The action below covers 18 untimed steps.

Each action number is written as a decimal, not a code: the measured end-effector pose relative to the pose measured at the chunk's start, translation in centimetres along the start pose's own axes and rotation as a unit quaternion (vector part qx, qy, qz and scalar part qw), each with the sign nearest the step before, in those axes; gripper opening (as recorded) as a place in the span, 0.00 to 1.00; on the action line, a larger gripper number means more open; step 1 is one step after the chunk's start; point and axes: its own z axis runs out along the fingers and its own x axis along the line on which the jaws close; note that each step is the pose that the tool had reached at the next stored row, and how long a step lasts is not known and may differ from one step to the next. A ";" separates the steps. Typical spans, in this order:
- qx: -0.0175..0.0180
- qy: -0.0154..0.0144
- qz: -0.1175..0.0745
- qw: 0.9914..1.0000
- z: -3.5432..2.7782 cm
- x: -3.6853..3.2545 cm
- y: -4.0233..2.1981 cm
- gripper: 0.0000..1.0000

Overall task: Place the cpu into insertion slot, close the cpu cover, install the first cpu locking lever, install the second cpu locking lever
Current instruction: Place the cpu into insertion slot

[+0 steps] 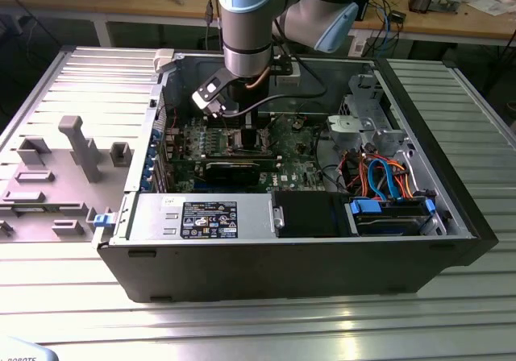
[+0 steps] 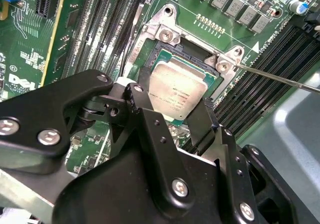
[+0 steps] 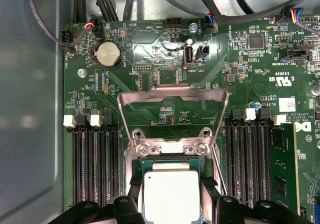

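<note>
Black pincer [image 2: 174,95] grips flat square silvery cpu [image 2: 178,88] at metal-rimmed insertion slot [image 2: 172,49]

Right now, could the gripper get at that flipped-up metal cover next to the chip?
Probably not just yet. The gripper is shut on the cpu at the insertion slot, so it is occupied. The cpu cover itself stands open beside the slot, with nothing lying across it.
</note>
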 end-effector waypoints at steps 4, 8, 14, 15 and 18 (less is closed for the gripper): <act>0.000 0.000 0.000 1.000 -0.01 0.00 0.00 0.62; 0.000 0.000 0.000 1.000 0.00 0.03 -0.01 0.62; 0.000 0.004 0.003 1.000 0.16 0.19 -0.04 0.62; 0.000 0.004 0.003 1.000 0.17 0.20 -0.04 0.62; 0.000 0.005 0.003 1.000 0.19 -0.09 0.10 0.62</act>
